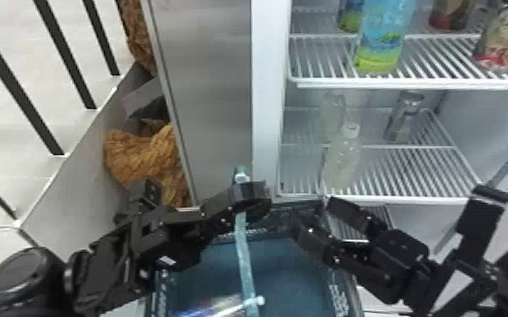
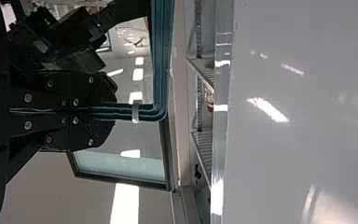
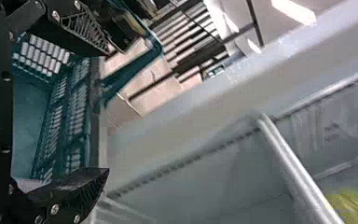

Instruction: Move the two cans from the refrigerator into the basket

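In the head view my left gripper (image 1: 255,198) is shut on the teal handle (image 1: 244,257) of the basket (image 1: 285,269). The left wrist view has the left gripper (image 2: 109,112) pinching the handle (image 2: 162,70). Spread open, my right gripper (image 1: 314,215) stands over the basket's fridge-side rim, just in front of the shelves. In the right wrist view nothing is between the right gripper's (image 3: 106,109) fingers, with the basket (image 3: 30,130) beside them. A grey can-like container (image 1: 404,118) stands toward the back of the refrigerator's middle shelf (image 1: 417,168).
Two pale bottles, one in front (image 1: 341,158) and one behind (image 1: 331,114), stand on the middle shelf's left side. Bottles, one blue-green (image 1: 382,38), occupy the upper shelf (image 1: 329,63). The refrigerator's side wall (image 1: 268,105) rises behind my left gripper. Brown rope-like material (image 1: 143,156) lies left.
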Controlling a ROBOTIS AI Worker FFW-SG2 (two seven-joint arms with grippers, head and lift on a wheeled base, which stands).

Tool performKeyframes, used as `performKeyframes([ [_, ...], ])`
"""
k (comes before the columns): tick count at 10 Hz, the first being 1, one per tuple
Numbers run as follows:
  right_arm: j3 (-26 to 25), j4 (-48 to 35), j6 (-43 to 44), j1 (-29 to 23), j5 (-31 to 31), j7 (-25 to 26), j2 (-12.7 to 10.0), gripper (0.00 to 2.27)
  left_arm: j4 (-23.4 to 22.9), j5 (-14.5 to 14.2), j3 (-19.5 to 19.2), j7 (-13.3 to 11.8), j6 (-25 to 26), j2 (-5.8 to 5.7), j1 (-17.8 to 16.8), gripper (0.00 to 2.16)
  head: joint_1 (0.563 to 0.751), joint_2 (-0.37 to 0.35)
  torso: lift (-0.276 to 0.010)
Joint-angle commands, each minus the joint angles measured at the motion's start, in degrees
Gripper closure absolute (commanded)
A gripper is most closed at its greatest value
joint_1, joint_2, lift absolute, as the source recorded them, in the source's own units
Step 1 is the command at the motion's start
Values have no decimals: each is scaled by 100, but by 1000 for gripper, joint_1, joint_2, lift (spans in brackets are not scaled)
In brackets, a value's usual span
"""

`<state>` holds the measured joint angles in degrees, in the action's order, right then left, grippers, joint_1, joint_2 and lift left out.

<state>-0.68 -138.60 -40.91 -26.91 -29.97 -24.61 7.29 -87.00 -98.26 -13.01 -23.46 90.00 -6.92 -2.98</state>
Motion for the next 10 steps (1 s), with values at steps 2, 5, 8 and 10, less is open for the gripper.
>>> performKeyframes([
  [2, -686, -265, 154, -219, 324, 0, -140, 150, -12, 0, 33, 0, 3, 7, 2, 1199, 695, -47, -218],
  [5, -1394, -589, 449, -487, 495, 9, -325, 147, -12, -46, 21, -27, 3, -2, 2, 1199, 695, -150, -218],
  [8, -1851, -617, 857, -571, 735, 44, -448, 147, -12, -46, 78, -27, 3, 7, -96, 1199, 695, -215, -218],
  [10, -2160, -434, 1138, -557, 861, 106, -562, 147, -12, -46, 67, -27, 3, -2, -152, 1199, 695, -272, -218],
])
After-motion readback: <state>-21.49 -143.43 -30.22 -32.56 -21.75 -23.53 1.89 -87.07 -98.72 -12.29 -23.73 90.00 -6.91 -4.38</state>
